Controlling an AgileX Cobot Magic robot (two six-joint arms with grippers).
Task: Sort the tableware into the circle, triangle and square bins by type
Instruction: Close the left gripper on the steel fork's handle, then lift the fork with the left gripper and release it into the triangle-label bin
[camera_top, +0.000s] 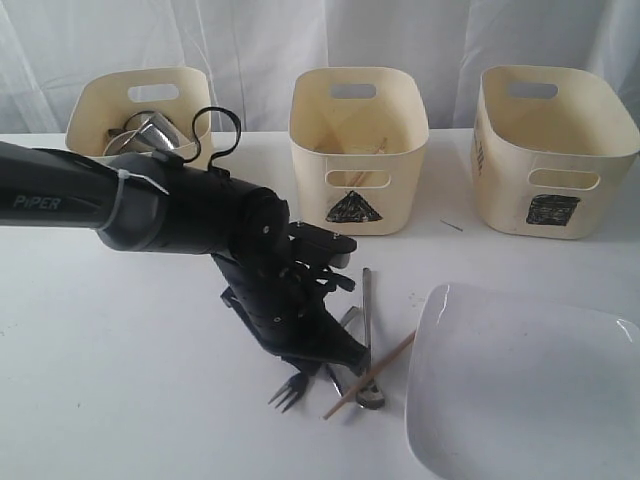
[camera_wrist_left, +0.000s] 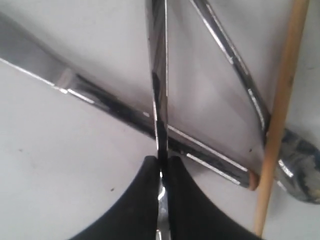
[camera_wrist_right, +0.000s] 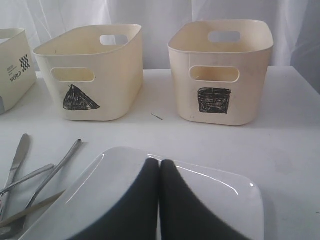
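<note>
**Exterior view.** Shows the left hand (camera_top: 345, 362) down on the loose cutlery (camera_top: 366, 300) at mid-bench (camera_top: 120, 380), its jaws masked from here by the wrist body. Shows a fork (camera_top: 288, 395) poking out toward the camera, a wooden chopstick (camera_top: 372, 373) slanting across a spoon (camera_top: 368, 398), and the large white square plate (camera_top: 520, 390) just beside the pile on the right. Places the triangle bin (camera_top: 358, 150) directly beyond the hand, the square bin (camera_top: 555, 150) at far right, and the leftmost bin (camera_top: 95, 115), mark covered by the arm, holding steel mugs (camera_top: 150, 135). Reads "PiPER" on the left arm (camera_top: 60, 200).

**Left wrist view.** Shows both pads (camera_wrist_left: 135, 205) pinched narrow on a thin cutlery handle (camera_wrist_left: 159, 75) seen edge-on, long axis running straight out from between them. Shows it crossing over a second flat handle (camera_wrist_left: 110, 105), with spoon (camera_wrist_left: 235, 65) and chopstick (camera_wrist_left: 282, 100) apart from the grip, off to one side. Suggests a lift clear of the crossed piece, then a carry to the triangle bin, the likely home for cutlery.

**Right wrist view.** Shows the right hand (camera_wrist_right: 160, 167) closed on nothing, fingers pressed together, poised over the plate (camera_wrist_right: 225, 190); contact with it not discernible. Places the square bin (camera_wrist_right: 220, 65) ahead and the triangle bin (camera_wrist_right: 90, 70) beside it. Reads "WORLD" by a chequered patch on the side of the leftmost bin (camera_wrist_right: 15, 65). Makes the left arm the nearer for cutlery, the right for the plate.
</note>
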